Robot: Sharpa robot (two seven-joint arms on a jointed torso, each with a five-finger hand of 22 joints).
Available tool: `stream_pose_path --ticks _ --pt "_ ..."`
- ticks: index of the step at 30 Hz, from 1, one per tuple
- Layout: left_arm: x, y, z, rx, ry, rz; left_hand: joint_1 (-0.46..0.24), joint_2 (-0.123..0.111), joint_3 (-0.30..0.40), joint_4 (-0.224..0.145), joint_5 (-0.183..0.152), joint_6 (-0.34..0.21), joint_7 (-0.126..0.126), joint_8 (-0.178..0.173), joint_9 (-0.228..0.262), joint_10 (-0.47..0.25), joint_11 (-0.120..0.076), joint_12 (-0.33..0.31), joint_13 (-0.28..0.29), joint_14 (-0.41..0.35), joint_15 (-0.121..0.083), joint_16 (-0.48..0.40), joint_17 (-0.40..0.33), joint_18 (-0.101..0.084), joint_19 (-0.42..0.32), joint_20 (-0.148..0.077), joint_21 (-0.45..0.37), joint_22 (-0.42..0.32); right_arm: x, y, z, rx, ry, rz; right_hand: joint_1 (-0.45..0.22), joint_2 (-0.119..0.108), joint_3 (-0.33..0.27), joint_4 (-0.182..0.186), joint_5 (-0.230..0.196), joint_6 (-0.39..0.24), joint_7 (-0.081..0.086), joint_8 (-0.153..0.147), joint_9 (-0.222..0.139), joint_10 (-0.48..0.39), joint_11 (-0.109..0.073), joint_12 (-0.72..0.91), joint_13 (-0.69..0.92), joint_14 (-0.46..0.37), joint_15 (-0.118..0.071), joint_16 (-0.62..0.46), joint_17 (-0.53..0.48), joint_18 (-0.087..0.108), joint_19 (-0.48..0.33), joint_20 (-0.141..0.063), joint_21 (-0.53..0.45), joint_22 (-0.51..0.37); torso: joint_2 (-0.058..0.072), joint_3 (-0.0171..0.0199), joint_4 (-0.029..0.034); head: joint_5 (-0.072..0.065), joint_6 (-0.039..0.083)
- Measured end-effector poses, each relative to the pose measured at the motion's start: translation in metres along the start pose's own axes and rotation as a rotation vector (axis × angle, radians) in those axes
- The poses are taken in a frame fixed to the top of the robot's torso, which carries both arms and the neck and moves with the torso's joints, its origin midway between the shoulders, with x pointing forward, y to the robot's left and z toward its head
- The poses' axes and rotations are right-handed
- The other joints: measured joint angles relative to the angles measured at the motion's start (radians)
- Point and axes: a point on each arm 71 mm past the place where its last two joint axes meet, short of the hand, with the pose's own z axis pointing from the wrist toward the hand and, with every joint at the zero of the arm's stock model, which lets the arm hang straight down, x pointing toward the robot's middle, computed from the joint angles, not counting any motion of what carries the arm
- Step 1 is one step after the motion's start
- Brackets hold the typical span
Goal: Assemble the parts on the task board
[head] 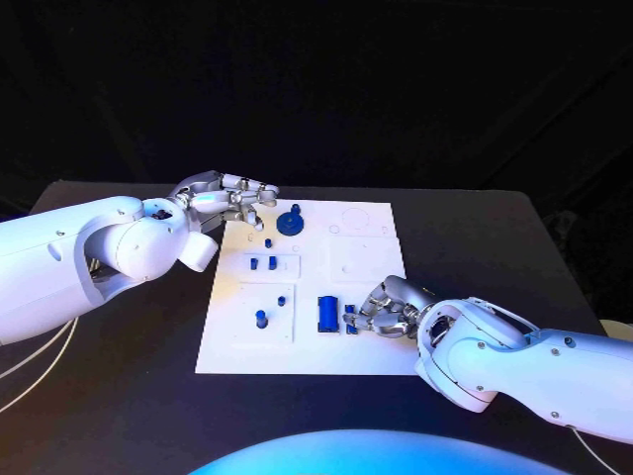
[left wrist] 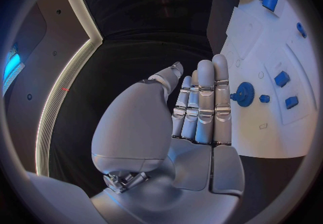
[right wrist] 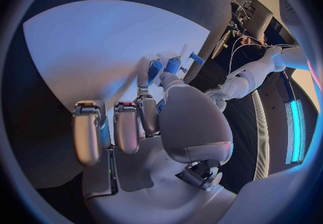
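Note:
The white task board (head: 357, 341) lies in the middle of the black table. A blue gear (head: 291, 222) stands near its far left corner, with small blue parts (head: 264, 263) in slots nearer me. My left hand (head: 231, 202) hovers at that corner, fingers straight and side by side (left wrist: 202, 100), holding nothing; the gear (left wrist: 244, 95) lies just past the fingertips. My right hand (head: 390, 309) hovers over the board's near right part, fingers curled, thumb and a finger pinching a small blue part (head: 352, 318) (right wrist: 174, 65). A blue block (head: 326, 313) stands just left of it.
Another small blue part (head: 261, 319) sits in a recess at the board's near left. Round and square recesses (head: 362, 220) mark the far right of the board. Black table (head: 474, 237) surrounds the board on all sides.

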Motion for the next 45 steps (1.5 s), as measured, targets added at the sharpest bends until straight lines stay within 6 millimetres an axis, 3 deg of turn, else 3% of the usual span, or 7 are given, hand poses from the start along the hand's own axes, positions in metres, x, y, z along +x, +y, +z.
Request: stream_pose_path --ticks 7,11,15,33,45 --pt "0.0 0.0 0.0 -0.001 0.0 0.0 0.0 0.0 0.0 0.0 0.0 0.0 0.0 0.0 0.0 0.0 0.0 0.0 0.0 0.0 0.0 0.0 0.0 0.0 0.0 0.0 0.0 0.0 -0.002 -0.001 -0.005 -0.016 -0.005 -0.001 0.005 0.007 -0.011 -0.015 -0.007 0.0 0.0 0.0 0.003 0.0 0.0 0.0 0.0 0.0 0.0 0.0 0.0 0.0 0.0 0.0 -0.003 0.0 0.0 0.0006 -0.0003 0.001 -0.001" --pt "-0.001 0.0 0.0 -0.002 0.0 0.0 0.0 0.0 0.0 0.0 0.0 0.0 0.0 0.0 0.0 0.0 0.0 0.0 0.0 0.0 0.0 0.0 0.0 0.0 0.0 0.0 0.0 0.0 -0.006 -0.006 -0.009 -0.03 -0.01 -0.004 0.062 0.008 -0.012 -0.043 -0.05 0.0 0.0 0.0 0.005 0.0 0.0 0.0 0.001 0.0 0.0 0.0 0.0 0.0 0.0 0.0 -0.005 0.0 0.0 0.0007 -0.0003 0.002 -0.002" --pt "-0.001 0.0 -0.001 -0.002 -0.002 0.0 0.0 0.0 0.0 0.0 0.0 0.0 0.0 0.0 0.0 0.0 0.0 0.0 0.0 0.0 0.0 0.0 0.0 0.0 0.0 0.0 0.0 0.0 -0.009 -0.008 -0.013 -0.053 -0.011 -0.006 0.068 0.009 -0.017 -0.048 -0.075 -0.003 0.003 0.0 0.005 0.0 0.0 0.0 0.001 0.0 0.0 0.0 0.0 0.0 0.0 0.0 -0.005 0.0 0.0 0.0007 -0.0009 0.004 -0.002" --pt "-0.001 0.0 0.0 -0.003 0.001 0.0 0.0 0.0 0.0 0.0 0.0 0.0 0.0 0.0 0.0 0.0 0.0 0.0 0.0 0.0 0.0 0.0 0.0 0.0 0.0 0.0 0.0 0.0 -0.005 -0.008 -0.009 -0.096 0.017 -0.032 0.098 0.02 -0.028 -0.059 -0.079 -0.003 0.003 0.0 0.007 0.0 0.0 0.0 0.002 0.0 0.0 0.0 0.001 0.0 0.0 0.0 -0.005 0.0 0.0 0.0004 0.0009 0.001 0.002" --pt "0.0 0.0 0.0 -0.003 0.002 0.0 0.0 0.0 0.0 0.0 0.0 0.0 0.0 0.0 0.0 0.0 0.0 0.0 0.0 0.0 0.0 0.0 0.0 0.0 0.0 0.0 0.0 0.0 -0.004 -0.012 0.0 -0.081 0.012 -0.056 0.11 0.03 -0.026 -0.063 -0.088 -0.003 0.003 0.004 0.008 0.0 0.0 0.01 0.005 0.0 0.0 0.0 0.001 0.0 0.0 0.0 -0.005 -0.001 0.001 0.0 0.0005 0.005 -0.003"
